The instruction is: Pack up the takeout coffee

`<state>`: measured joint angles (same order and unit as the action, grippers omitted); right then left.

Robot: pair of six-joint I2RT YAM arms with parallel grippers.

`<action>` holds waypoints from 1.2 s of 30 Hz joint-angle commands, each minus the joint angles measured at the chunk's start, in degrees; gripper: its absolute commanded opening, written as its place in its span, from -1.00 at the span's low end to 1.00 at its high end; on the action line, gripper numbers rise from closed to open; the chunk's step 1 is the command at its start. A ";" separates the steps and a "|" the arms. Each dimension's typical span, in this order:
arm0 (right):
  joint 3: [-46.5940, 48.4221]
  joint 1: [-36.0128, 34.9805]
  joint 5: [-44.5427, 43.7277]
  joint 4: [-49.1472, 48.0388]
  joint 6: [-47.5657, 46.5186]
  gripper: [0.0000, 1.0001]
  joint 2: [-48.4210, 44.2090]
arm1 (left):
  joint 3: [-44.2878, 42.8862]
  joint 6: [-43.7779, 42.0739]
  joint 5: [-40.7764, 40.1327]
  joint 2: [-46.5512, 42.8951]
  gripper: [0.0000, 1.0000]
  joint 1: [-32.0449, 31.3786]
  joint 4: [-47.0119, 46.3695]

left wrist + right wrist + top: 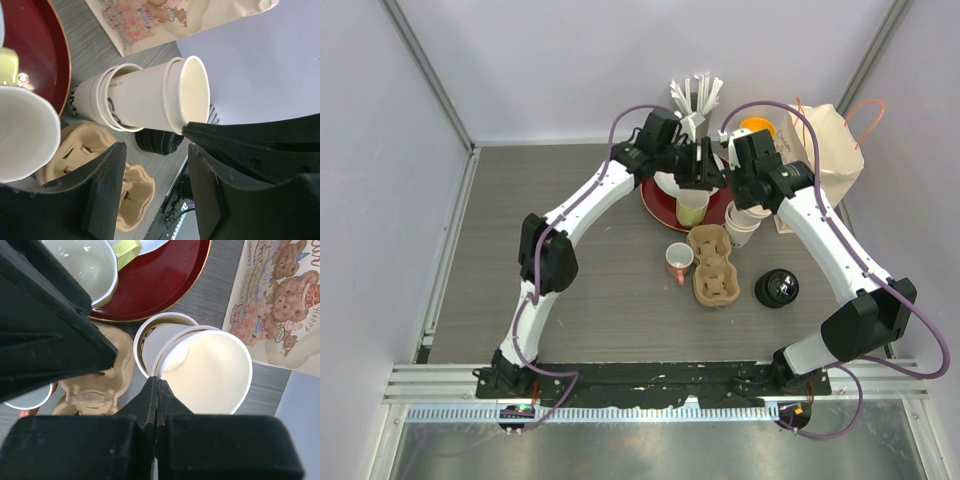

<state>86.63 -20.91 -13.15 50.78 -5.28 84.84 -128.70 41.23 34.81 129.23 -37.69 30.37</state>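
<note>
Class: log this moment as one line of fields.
left gripper: open | right gripper: shut on top paper cup | black lid: on table

Bright, even overhead light fills every view; shadows are soft and faint. A glint marks the mug [82, 265] and sheen the tray [165, 280]. Wrist views blur their near fingers [105, 195]; the cups [150, 97] are sharp.

Left gripper [156, 147] parted; right gripper [157, 381] closed; both extended forward.

Nested paper cups [145, 97] hide only part of the black lid [159, 142]; the red tray [40, 55] is cropped.
</note>
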 commanded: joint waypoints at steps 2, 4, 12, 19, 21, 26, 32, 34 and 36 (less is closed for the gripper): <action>0.47 0.16 1.72 -2.97 -1.14 -0.99 -2.31 | -3.13 2.27 0.88 2.08 0.11 -1.77 -2.34; 0.56 0.16 2.16 -3.06 -1.31 -0.98 -2.22 | -3.66 4.46 1.14 3.48 -0.02 -2.03 -2.25; 0.65 0.16 2.95 -3.24 -1.66 -0.99 -2.13 | -6.20 8.08 1.93 7.35 -0.08 -2.47 -2.42; 0.47 0.25 2.34 -3.24 -1.75 -0.98 -1.69 | -6.91 6.93 2.28 6.30 -0.06 -2.65 -2.16; 0.38 0.25 2.42 -3.24 -1.84 -0.99 -1.78 | -6.91 6.84 2.37 5.51 -0.06 -2.65 -2.24; -0.06 0.16 2.78 -3.32 -1.84 -0.98 -2.13 | -8.58 7.63 2.64 5.59 -0.06 -2.74 -3.39; -0.15 0.25 2.43 -3.32 -1.93 -0.99 -2.57 | -8.14 7.64 2.99 5.07 -0.06 -2.83 -2.34; -0.32 0.16 2.34 -3.41 -1.93 -0.98 -2.75 | -7.09 7.02 2.99 4.10 -0.06 -2.83 -2.33; -0.41 0.25 2.69 -3.41 -1.93 -0.98 -2.83 | -7.09 6.58 2.99 3.84 -0.06 -2.82 -2.42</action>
<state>86.32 -20.78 -10.79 49.67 -6.37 84.79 -135.02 48.14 35.79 138.15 -40.07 29.30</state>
